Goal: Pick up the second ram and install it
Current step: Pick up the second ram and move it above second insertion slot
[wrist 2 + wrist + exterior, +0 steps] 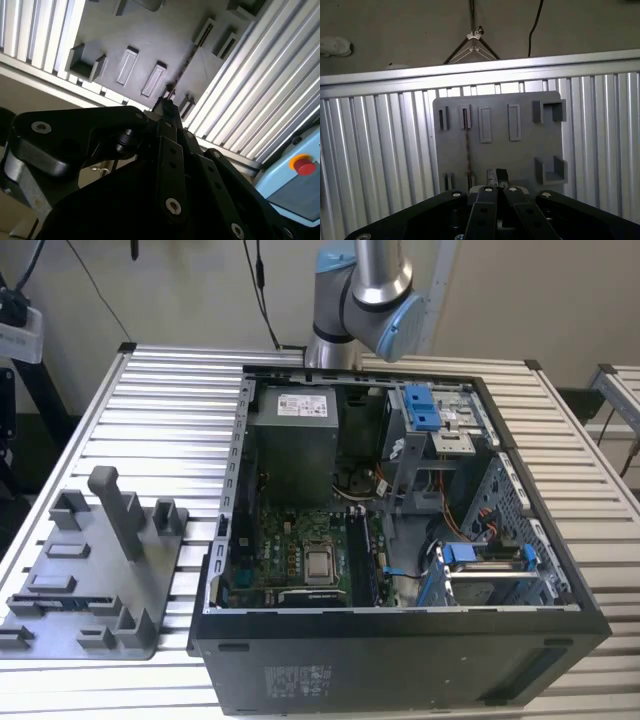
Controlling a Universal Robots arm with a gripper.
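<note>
Gripper [496, 176], seen in both wrist views [167, 98]: we see its two dark fingertips [491, 175] drawn together, with nothing clamped between them. The black linkage of the tool spreads out behind the tips.

The second ram [468, 142] is the thin dark strip that we find standing on its long edge in the grey holder tray [520, 160], held by narrow slots at either end. In the first wrist view it runs lengthwise away from the tool, and its near end lies just to one side of the fingertips rather than between them. In the second wrist view the same strip [187, 62] runs diagonally across the tray [150, 35], with its near end close to the tips. We cannot tell whether tip and stick touch.

Beyond the tray we note the ribbed aluminium table [380, 150], on which the tray lies flat.

In the exterior view the tray [100, 580] sits at the exterior view's left on the table [170, 390]. The open computer case [400, 640] is just beside it at the right, its motherboard [300, 550] exposed. The arm [365, 290] rises behind the case.
</note>
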